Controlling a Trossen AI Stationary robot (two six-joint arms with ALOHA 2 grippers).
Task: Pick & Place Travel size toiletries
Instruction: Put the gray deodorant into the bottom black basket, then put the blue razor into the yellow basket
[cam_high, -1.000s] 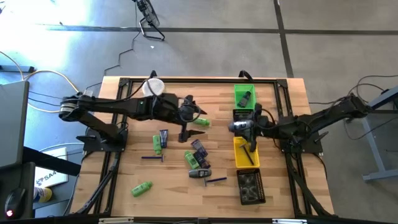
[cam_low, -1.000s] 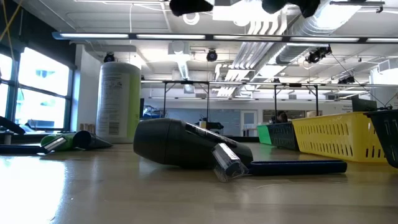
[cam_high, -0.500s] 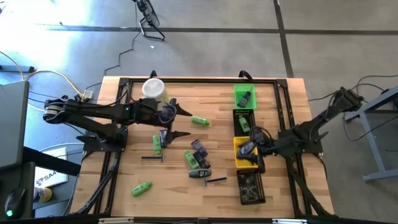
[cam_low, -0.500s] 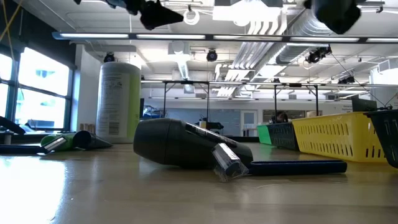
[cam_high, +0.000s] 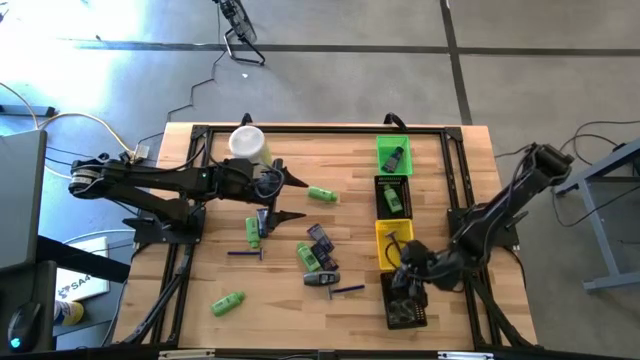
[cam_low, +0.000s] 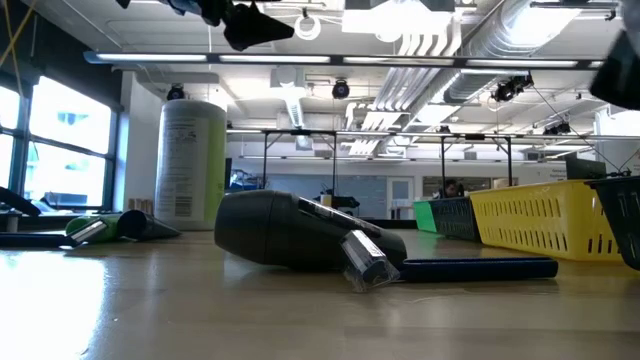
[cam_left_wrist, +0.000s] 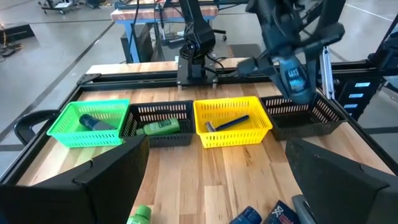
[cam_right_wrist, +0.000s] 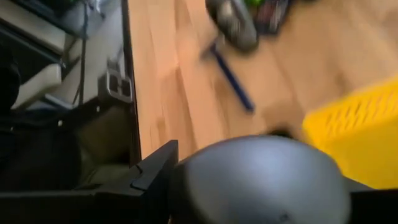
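Note:
Toiletries lie loose on the wooden table: green mini bottles (cam_high: 322, 194) (cam_high: 228, 302) (cam_high: 252, 231), a blue-purple tube (cam_high: 263, 221), a cluster of tubes (cam_high: 318, 250), a dark grey tube (cam_high: 320, 279) and thin sticks (cam_high: 245, 254) (cam_high: 347, 289). My left gripper (cam_high: 300, 198) hangs open above the table, right of the pale canister (cam_high: 247, 143). My right gripper (cam_high: 405, 272) hovers where the yellow bin (cam_high: 384, 236) meets the near black bin (cam_high: 403, 312), shut on a grey rounded tube (cam_right_wrist: 261, 180). My right gripper pinches the grey tube (cam_left_wrist: 292, 78) between its two fingers (cam_right_wrist: 152, 180). It comes from above, slanting down. The tube is lifted clear and hangs over the row of bins; which part of it the fingers have does not show.
Along the table's right side stand several bins in a row: a green bin (cam_high: 380, 150) with a dark item, a black bin (cam_high: 380, 183) with a green bottle, the yellow bin (cam_left_wrist: 205, 112) with a blue stick, and the near black bin. Bare wood lies near the left and near edges.
My right gripper has carried the grey tube toward the table's near edge, from over the far black bin, past the yellow bin, to the near black bin. My left gripper drew back a little toward the table's left, staying open, then held still.

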